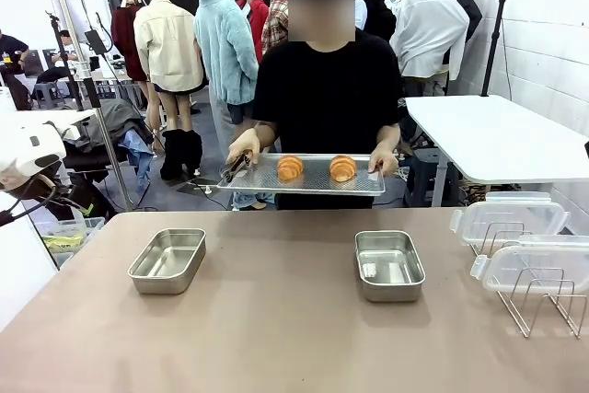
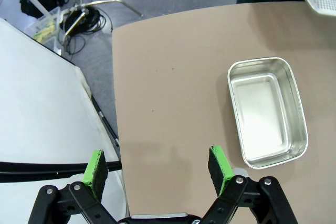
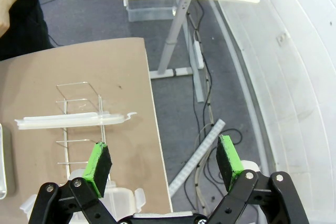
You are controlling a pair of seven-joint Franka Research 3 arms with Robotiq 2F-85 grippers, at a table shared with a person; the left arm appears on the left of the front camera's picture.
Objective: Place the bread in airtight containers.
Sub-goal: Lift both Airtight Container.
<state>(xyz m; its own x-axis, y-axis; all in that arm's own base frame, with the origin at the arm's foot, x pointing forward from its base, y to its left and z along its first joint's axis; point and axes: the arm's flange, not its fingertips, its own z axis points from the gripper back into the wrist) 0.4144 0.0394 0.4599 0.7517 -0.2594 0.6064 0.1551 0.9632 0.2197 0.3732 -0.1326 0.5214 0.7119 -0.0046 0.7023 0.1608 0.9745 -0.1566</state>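
Closest to the robot, the left end effector (image 2: 156, 161) and the right end effector (image 3: 163, 156) are both released and grasp nothing. Further out on the desk (image 1: 276, 329), the left container (image 1: 167, 260) and the right container (image 1: 389, 265) stand empty and uncovered, their clear lids (image 1: 511, 218) leaning on a wire rack (image 1: 541, 304). At the far edge, a person holds a tray (image 1: 308, 189) carrying both bread rolls (image 1: 290, 167), so I judge that no placing is done yet.

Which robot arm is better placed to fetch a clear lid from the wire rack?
Right, probably. The open right gripper hangs close by the wire rack holding the lids; the open left gripper is at the table's other end, beside the left tin.
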